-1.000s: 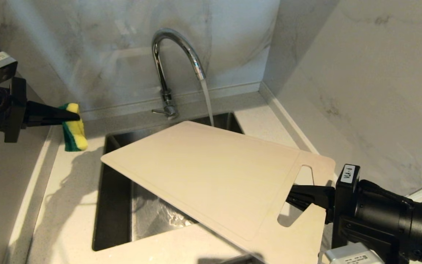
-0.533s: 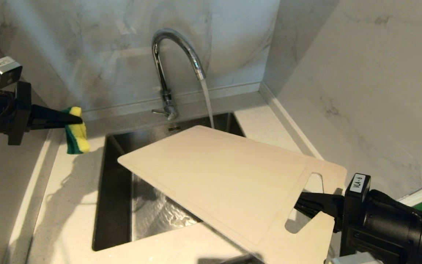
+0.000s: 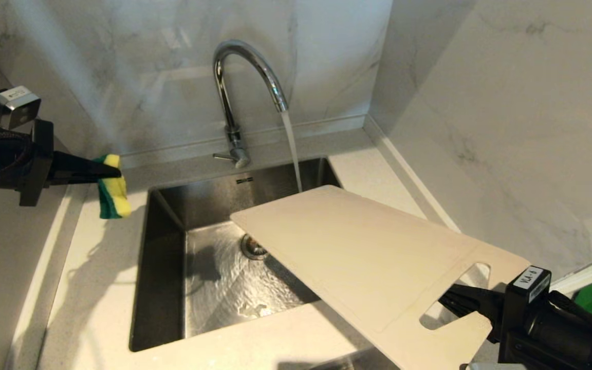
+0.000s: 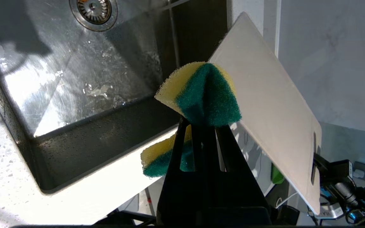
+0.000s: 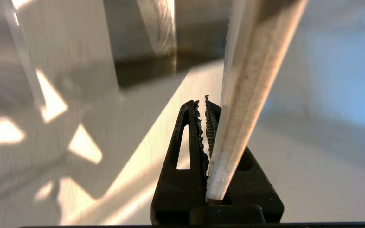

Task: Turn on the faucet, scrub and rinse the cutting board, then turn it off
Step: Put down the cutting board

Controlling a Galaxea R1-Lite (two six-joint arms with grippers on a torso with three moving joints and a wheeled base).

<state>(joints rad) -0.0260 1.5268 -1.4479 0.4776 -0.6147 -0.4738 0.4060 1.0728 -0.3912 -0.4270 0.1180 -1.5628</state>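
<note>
The cutting board [image 3: 373, 257] hangs tilted over the sink [image 3: 162, 288], its far corner dipping toward the running stream from the faucet [image 3: 247, 67] and its slotted handle end higher at the near right, a slope that would likely let rinse water drain into the basin. The right gripper [image 3: 455, 303] is clamped on the board's edge at the handle slot, which leaves the broad face bare for scrubbing. Water falls just past the board's far edge, apparently not striking the top face. Well apart, over the counter [image 3: 95, 288] left of the sink, the left gripper [image 3: 113, 173] pinches a folded yellow-and-green sponge [image 3: 112, 192], ready for scrubbing, which looks not yet begun
</note>
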